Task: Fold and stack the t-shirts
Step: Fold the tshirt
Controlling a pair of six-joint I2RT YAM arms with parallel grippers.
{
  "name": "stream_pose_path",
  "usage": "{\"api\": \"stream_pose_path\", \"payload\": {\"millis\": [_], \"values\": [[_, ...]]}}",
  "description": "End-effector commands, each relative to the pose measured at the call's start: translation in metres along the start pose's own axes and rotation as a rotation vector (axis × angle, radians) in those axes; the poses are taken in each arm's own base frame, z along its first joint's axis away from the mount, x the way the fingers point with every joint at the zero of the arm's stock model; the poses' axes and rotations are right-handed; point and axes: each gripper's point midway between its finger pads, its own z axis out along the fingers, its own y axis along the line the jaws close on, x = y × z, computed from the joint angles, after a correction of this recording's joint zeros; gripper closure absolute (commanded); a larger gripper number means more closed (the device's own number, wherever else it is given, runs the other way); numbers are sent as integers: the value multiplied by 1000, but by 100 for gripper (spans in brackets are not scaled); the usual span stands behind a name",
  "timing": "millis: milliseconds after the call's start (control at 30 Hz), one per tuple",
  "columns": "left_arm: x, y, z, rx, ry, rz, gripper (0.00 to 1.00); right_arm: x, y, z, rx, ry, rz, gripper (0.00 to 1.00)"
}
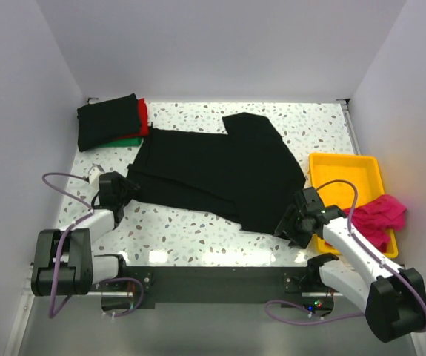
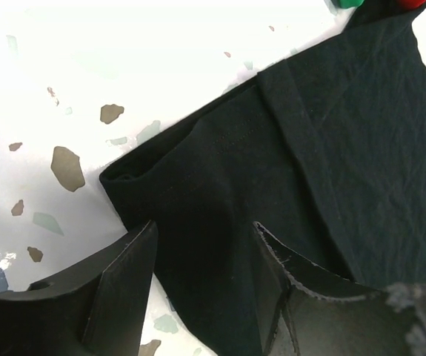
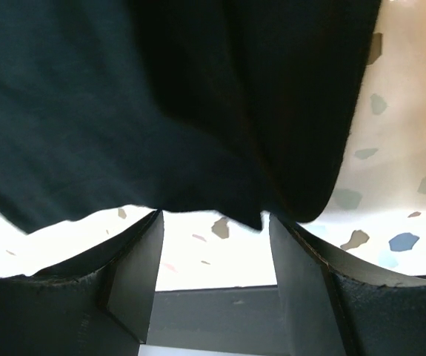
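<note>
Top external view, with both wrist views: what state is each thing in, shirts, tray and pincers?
black t-shirt: spread flat, partly folded, not yet stacked.
folded stack: black on top, red and green edges beneath, far left corner.
yellow tray: upright, far part bare.
magenta-pink t-shirt: crumpled, draped over the tray's near right rim.
left pincer: open, over the black shirt's corner.
right pincer: open, at the black shirt's near edge.

Five t-shirts out there: one black t-shirt (image 1: pixel 220 170) spread flat, three in the folded stack (image 1: pixel 109 122), one pink t-shirt (image 1: pixel 381 215), plus one yellow tray (image 1: pixel 338 167).
</note>
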Motion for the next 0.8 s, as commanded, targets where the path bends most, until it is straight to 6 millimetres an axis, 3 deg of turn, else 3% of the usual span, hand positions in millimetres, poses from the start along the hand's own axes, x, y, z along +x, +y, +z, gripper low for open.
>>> {"api": "stream_pose_path", "payload": {"millis": [0, 233, 400, 433, 533, 600, 767], "values": [[-20, -12, 5, 26, -74, 22, 45, -9, 0, 10, 15, -45, 16, 38], [-24, -14, 10, 18, -84, 33, 57, -55, 10, 5, 71, -207, -31, 42], [-35, -22, 12, 25, -113, 35, 77, -81, 24, -2, 83, -287, -76, 64], [-39, -26, 12, 34, -119, 33, 82, -82, 23, 0, 95, -282, -89, 66], [-43, -34, 12, 50, -125, 29, 98, -83, 28, -2, 88, -264, -115, 87], [-44, -35, 11, 43, -116, 29, 100, -83, 29, -3, 92, -253, -125, 97], [-47, -28, 2, -3, -114, 24, 100, -84, 32, -11, 81, -257, -149, 100]]}}
